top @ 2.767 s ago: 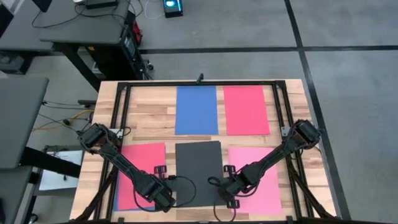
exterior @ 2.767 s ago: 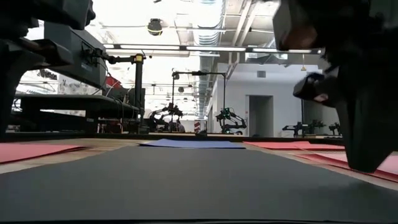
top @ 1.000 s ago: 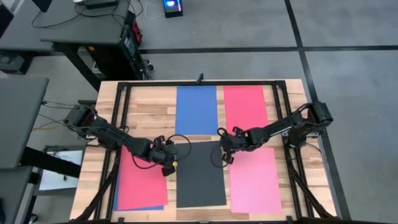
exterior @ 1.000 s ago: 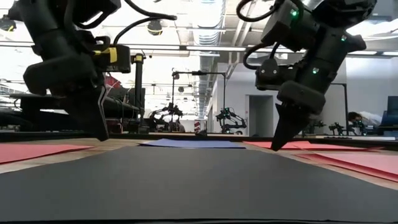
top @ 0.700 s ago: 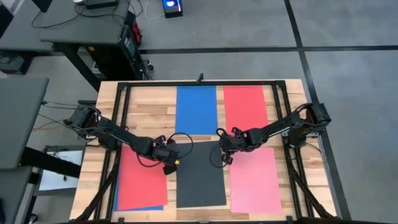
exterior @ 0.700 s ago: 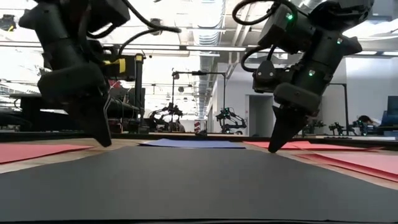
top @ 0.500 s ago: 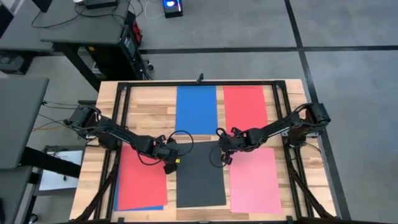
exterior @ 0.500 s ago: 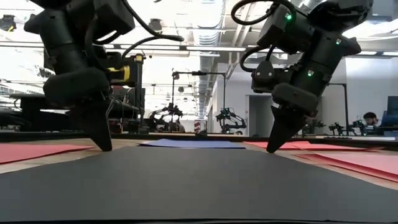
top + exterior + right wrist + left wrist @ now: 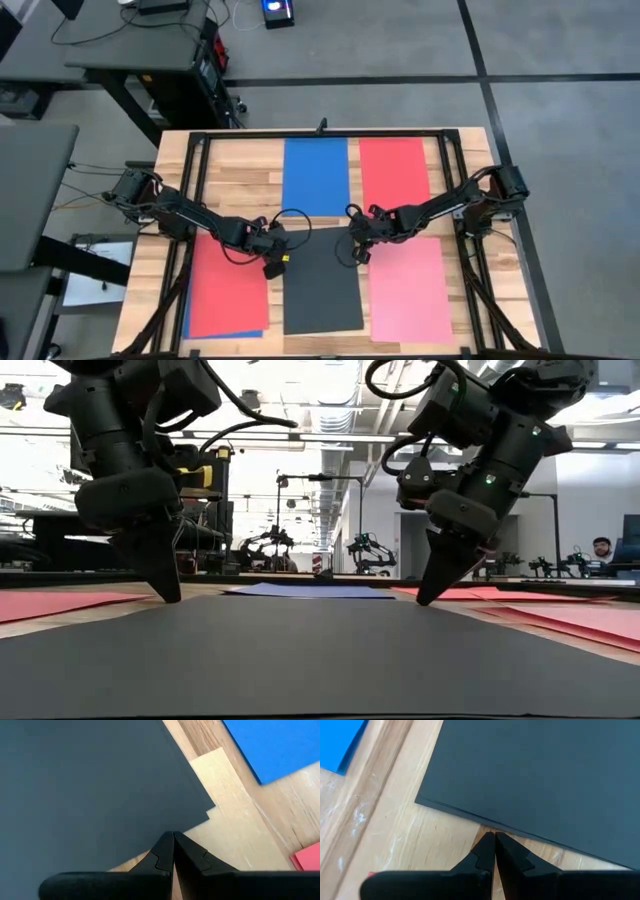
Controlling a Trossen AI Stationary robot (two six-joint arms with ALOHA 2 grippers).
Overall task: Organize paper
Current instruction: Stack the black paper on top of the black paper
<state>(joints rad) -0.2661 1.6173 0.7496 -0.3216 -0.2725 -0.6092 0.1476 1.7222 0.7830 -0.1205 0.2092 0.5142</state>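
Clenched and pointing down, the left gripper (image 9: 272, 257) and the right gripper (image 9: 361, 247) rest their tips at the two far corners of a thin black rectangular paper sheet (image 9: 321, 280) lying flat at the middle of the wooden table (image 9: 250, 165). Around it lie a blue sheet (image 9: 315, 175), a red sheet (image 9: 394, 172), a pink sheet (image 9: 410, 290) and another red sheet (image 9: 226, 290).

I can see only a thin edge of a blue sheet (image 9: 224, 335) under the near-left red sheet (image 9: 228, 285). The black sheet (image 9: 320, 655) is cut off at my low view's near edge.
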